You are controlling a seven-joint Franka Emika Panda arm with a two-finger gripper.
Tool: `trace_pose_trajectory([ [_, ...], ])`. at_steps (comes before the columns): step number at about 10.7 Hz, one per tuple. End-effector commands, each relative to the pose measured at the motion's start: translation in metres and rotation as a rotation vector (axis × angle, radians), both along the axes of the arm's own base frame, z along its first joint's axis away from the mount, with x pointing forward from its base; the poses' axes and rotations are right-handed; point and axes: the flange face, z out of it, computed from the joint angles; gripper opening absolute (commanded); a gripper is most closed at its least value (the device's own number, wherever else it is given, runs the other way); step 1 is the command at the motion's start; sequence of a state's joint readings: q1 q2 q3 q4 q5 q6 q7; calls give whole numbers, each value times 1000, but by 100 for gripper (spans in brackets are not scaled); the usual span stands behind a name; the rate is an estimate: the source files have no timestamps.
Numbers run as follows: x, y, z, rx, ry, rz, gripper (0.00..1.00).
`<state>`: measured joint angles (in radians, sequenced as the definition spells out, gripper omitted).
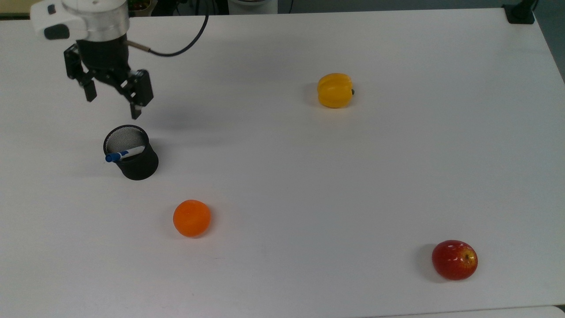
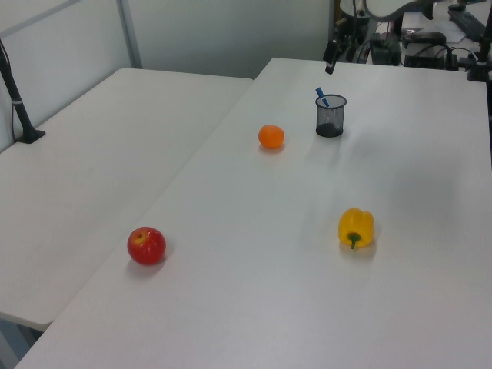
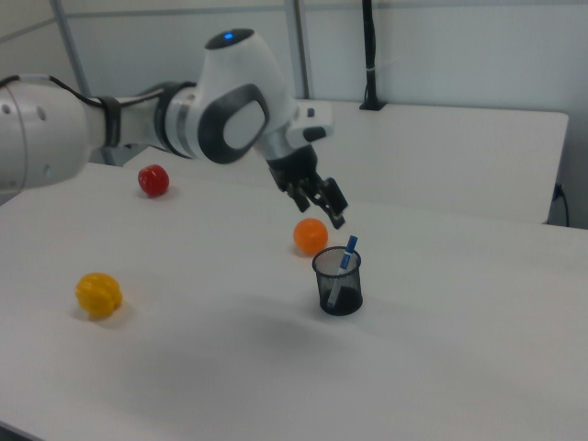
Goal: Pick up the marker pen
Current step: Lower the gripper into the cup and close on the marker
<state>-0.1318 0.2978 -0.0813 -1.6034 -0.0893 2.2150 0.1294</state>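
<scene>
Hovering above the desk [image 1: 309, 185], our claw [image 1: 113, 104] hangs spread and empty near the black mesh cup [image 1: 134, 163], where we see the marker pen [image 1: 125, 154] leaning, blue cap upward.

The marker [image 1: 124, 154], white-barrelled with a blue cap, is standing tilted inside the black mesh cup [image 1: 137, 165], its capped end leaning over the rim toward the top view's left.
</scene>
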Motion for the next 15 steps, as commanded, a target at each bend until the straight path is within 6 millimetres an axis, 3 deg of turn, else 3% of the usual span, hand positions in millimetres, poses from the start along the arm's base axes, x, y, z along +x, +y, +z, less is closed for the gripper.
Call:
trace_pose_trajectory([
  [1,17,-21,-31,-39,-59,-19,95],
  [3,26,-22,-57,-61,-69,-3,88],
  [6,36,-15,-77,-64,-99,17,79],
  [10,38,-13,-77,-66,-119,24,41],
  [15,40,-13,-85,-66,-122,26,29],
])
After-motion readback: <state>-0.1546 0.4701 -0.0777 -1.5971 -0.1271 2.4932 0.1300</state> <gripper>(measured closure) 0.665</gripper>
